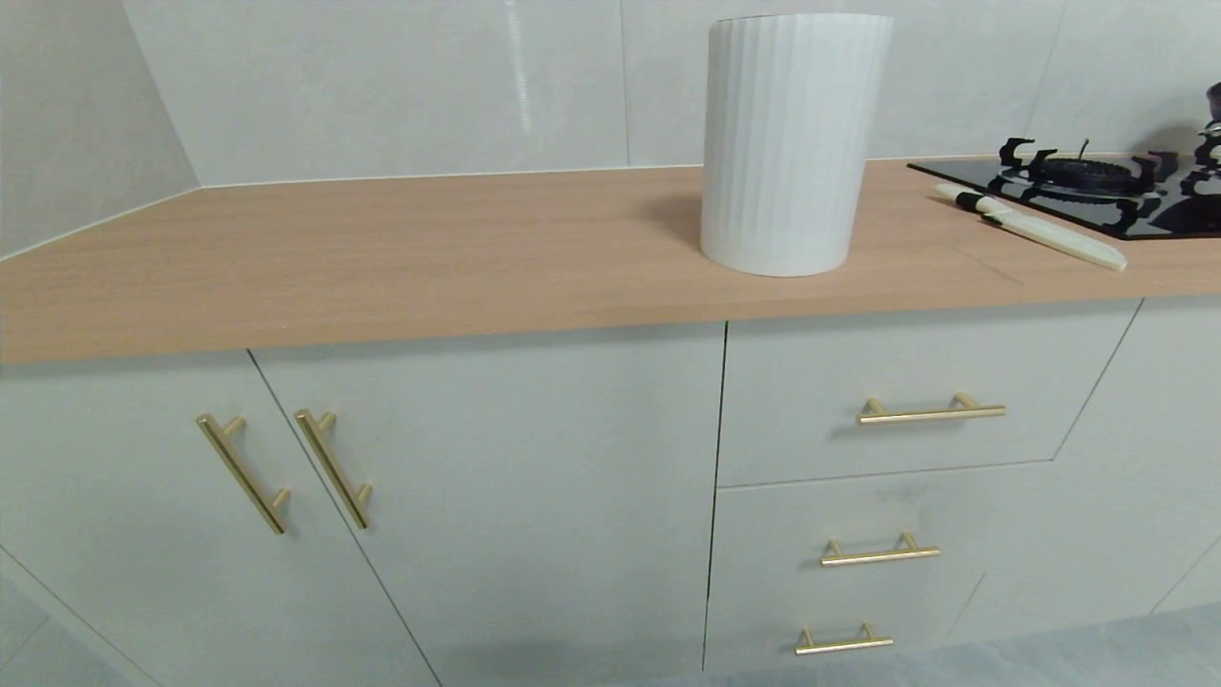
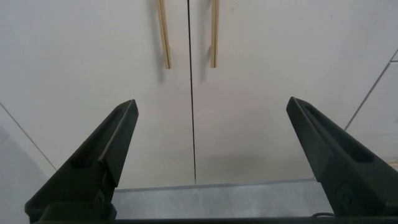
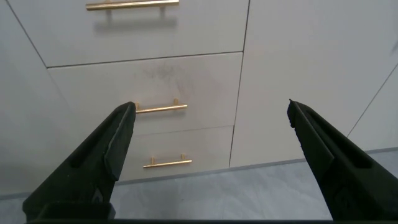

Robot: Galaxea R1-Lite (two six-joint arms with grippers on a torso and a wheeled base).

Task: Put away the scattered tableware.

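Both jaws stand spread wide, holding nothing: your left gripper (image 2: 211,102) faces pale double cabinet doors (image 2: 261,124), your right gripper (image 3: 211,104) pale drawers (image 3: 155,81) with brass bar handles. On the wooden countertop (image 1: 382,248) you see a cream-white knife with a black band (image 1: 1035,229), lying flat just beside the black glass hob (image 1: 973,175). A tall white ribbed cylindrical holder (image 1: 792,143) stands near it, not touching.
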